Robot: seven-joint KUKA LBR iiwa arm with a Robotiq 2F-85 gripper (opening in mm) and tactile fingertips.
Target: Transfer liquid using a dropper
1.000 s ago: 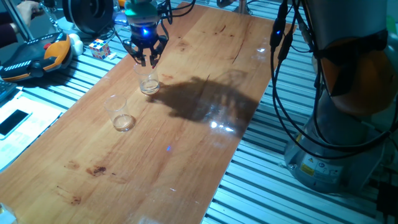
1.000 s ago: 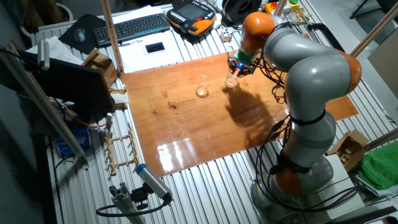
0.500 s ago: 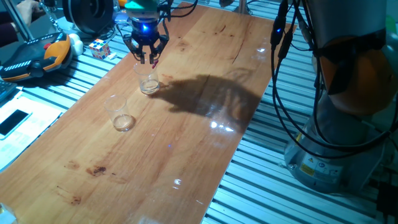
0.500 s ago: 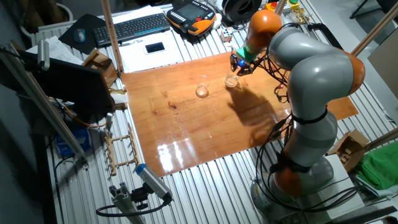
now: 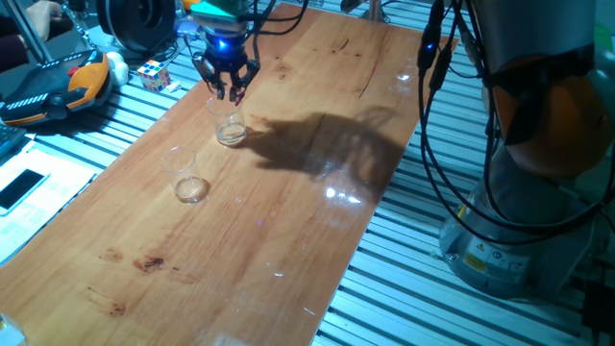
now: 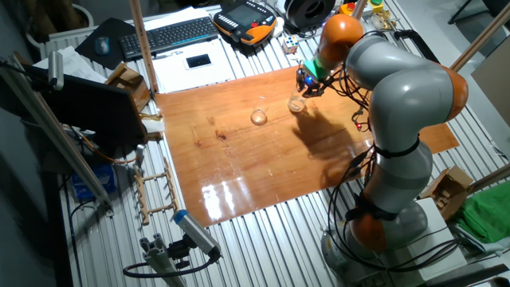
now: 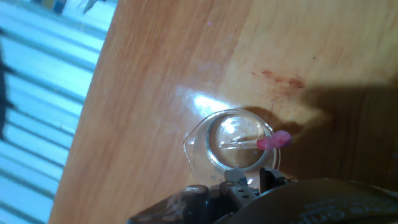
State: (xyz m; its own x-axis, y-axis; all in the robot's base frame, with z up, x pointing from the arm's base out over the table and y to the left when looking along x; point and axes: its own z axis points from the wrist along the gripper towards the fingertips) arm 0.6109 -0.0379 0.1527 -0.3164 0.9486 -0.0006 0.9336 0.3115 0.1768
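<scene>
A clear glass [image 5: 229, 125] stands near the far left of the wooden table [image 5: 288, 221]. The dropper lies slanted inside it. In the hand view its clear tube [image 7: 239, 145] crosses the glass bottom and its pink bulb [image 7: 274, 140] rests at the rim. My gripper [image 5: 228, 92] hangs just above this glass with its fingers apart and nothing between them; it also shows in the hand view [image 7: 231, 182] and the other fixed view [image 6: 307, 85]. A second clear glass [image 5: 185, 175] stands nearer the front left. I cannot make out the liquid in either glass.
A Rubik's cube [image 5: 154, 74] and an orange-and-black pendant [image 5: 53, 85] lie off the table's left edge, with a phone [image 5: 21, 187] nearer. The robot base [image 5: 524, 231] and its cables stand to the right. A keyboard [image 6: 171, 36] lies behind the table.
My gripper has turned a little above the glass. The dropper and both glasses stay in place.
</scene>
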